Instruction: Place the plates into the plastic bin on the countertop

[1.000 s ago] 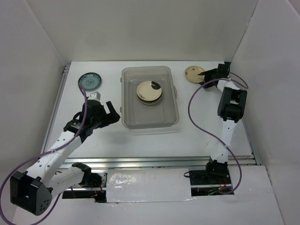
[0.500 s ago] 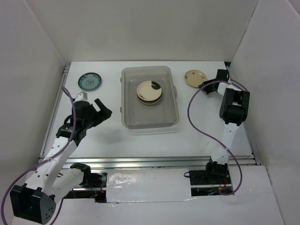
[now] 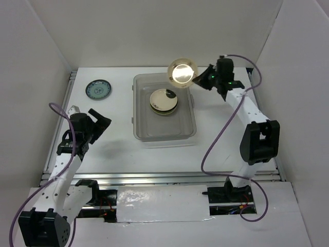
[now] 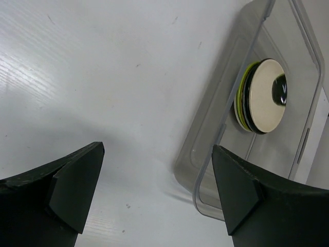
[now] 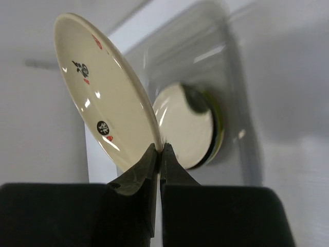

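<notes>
My right gripper is shut on the rim of a cream plate with small dark and red marks, holding it tilted in the air above the far right corner of the plastic bin. Inside the bin lies a stack of plates, cream with a dark blot on top, green and black beneath. A blue-patterned plate rests on the countertop at the far left. My left gripper hangs open and empty over the countertop, left of the bin.
White walls enclose the countertop on three sides. A metal rail runs along the near edge and another along the left side. Purple cables loop off both arms.
The right gripper shut on the cream plate at the far right, lifted it and carried it left over the bin's corner. The left arm drew back to the left, still open.
</notes>
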Tool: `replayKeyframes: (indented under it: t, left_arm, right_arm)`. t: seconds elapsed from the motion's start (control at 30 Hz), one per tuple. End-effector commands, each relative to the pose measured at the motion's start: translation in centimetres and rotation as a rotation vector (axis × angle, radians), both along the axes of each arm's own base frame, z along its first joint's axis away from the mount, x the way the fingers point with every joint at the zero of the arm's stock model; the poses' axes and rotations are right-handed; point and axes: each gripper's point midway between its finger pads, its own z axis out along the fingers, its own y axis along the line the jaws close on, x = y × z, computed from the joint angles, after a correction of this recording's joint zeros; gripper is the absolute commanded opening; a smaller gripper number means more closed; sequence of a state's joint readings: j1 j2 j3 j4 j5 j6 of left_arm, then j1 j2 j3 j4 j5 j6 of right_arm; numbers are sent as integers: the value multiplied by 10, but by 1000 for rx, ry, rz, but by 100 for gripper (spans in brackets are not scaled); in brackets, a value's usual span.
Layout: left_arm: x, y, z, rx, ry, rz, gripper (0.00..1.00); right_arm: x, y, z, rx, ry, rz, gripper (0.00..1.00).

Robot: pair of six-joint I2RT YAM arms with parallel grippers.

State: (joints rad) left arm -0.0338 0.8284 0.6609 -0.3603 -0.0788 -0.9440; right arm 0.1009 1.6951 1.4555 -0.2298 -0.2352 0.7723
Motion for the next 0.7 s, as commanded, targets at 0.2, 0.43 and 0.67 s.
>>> replayKeyframes:
  t: [0.2,0.43,0.67]
  left_arm:
    - [5,-8,37,-90,-91,-52,99]
    - [-4,-11,45,-63,-93,-101,99]
    - [-3,-16,38,-54,-68,-149,99]
  right_arm:
    - [-48,114,-78,24,211,436,0]
    - [-29,110,-100,12,270,384,3]
    - [2,107,-109,1,312,359,10]
